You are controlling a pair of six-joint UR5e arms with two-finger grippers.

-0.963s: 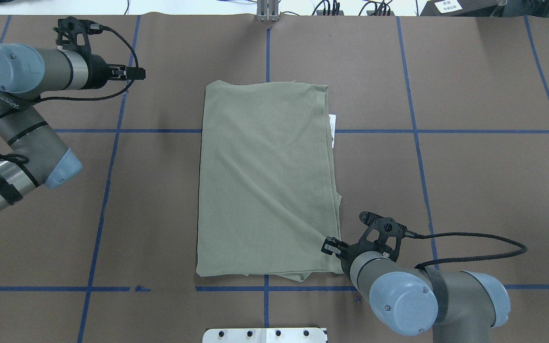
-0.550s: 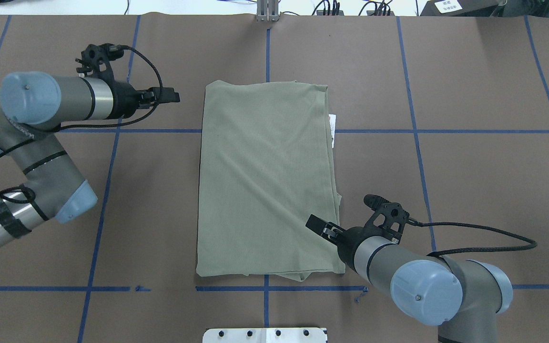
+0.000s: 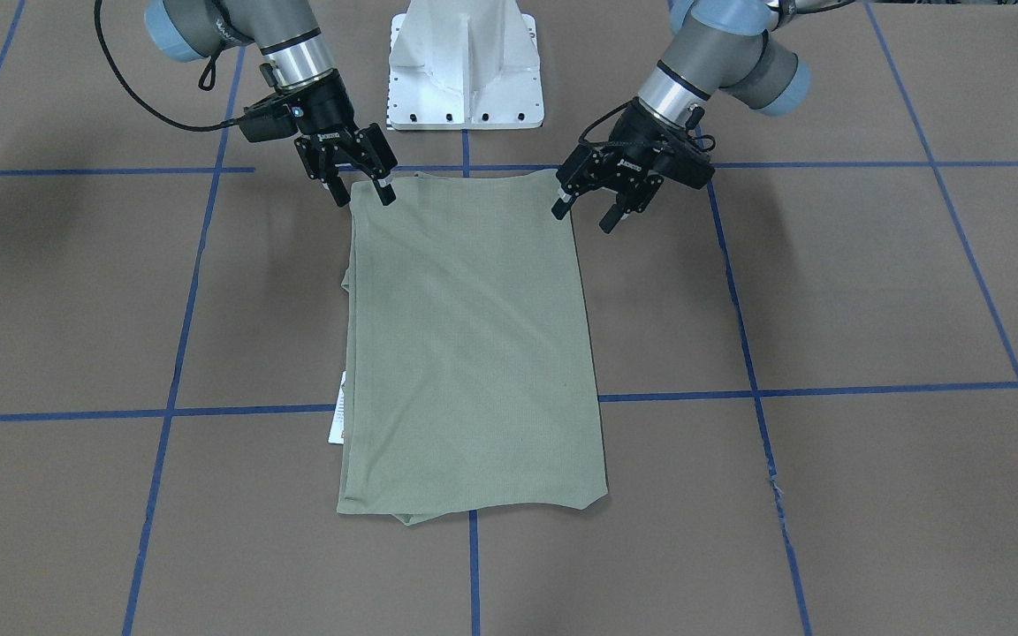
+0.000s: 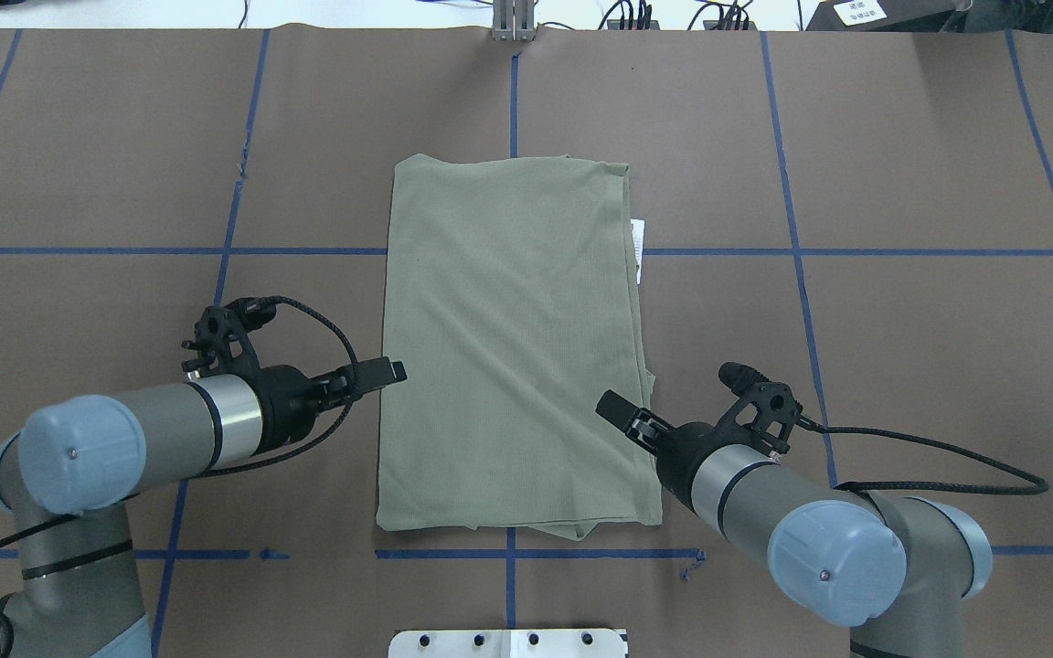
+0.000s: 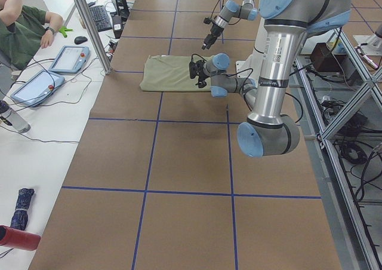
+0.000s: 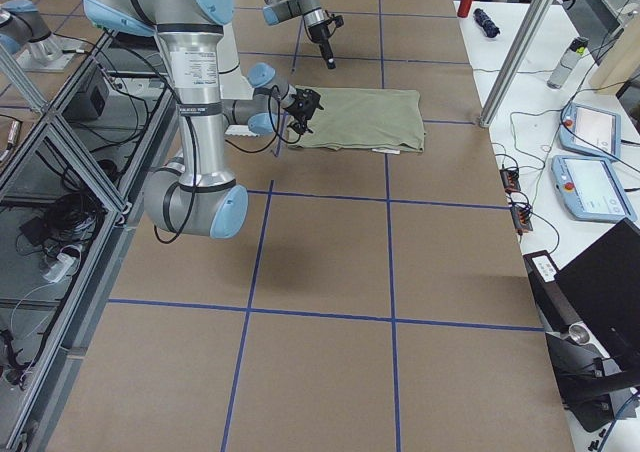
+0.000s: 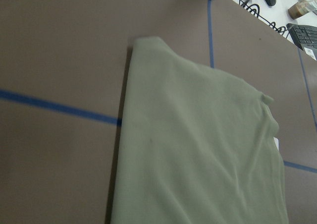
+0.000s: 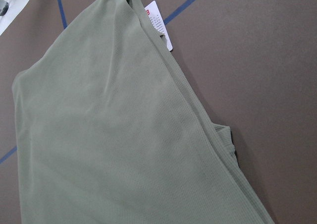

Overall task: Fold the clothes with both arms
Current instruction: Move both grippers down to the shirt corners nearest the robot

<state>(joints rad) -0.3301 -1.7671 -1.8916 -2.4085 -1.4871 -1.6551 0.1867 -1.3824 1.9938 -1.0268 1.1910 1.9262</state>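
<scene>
**Both grippers open and empty at the shirt's near corners**

The sage-green knit shirt [image 4: 513, 347] lies folded into a tall rectangle at the middle of the brown paper-covered table [image 4: 901, 137]. Its long sides run away from the robot. Its left edge is a clean, straight fold. Its right edge is looser, with stacked layers showing and a small bulge toward the near end. A white paper hang tag [image 4: 638, 239] pokes out from under that right edge, where a crosswise blue tape line [image 4: 901, 251] meets the cloth. The near edge stops just short of the next crosswise line, with a lower layer peeking out at its middle. The far edge is slightly rounded at its corners.

The left gripper [image 3: 584, 216] has its jaws spread wide and holds nothing. In the front-facing view, one fingertip is at the shirt's left edge near the near corner and the other is over bare paper. The right gripper [image 3: 363, 196] is also wide open and empty, and its fingertips straddle the right edge by the other near corner. No fingertip touches the cloth.

The left arm [image 4: 124, 439] and right arm [image 4: 792, 530] reach in low from the near side, either side of the white metal base [image 3: 465, 62]. Bare paper runs wide to the left and right of the shirt and beyond its far edge.
</scene>
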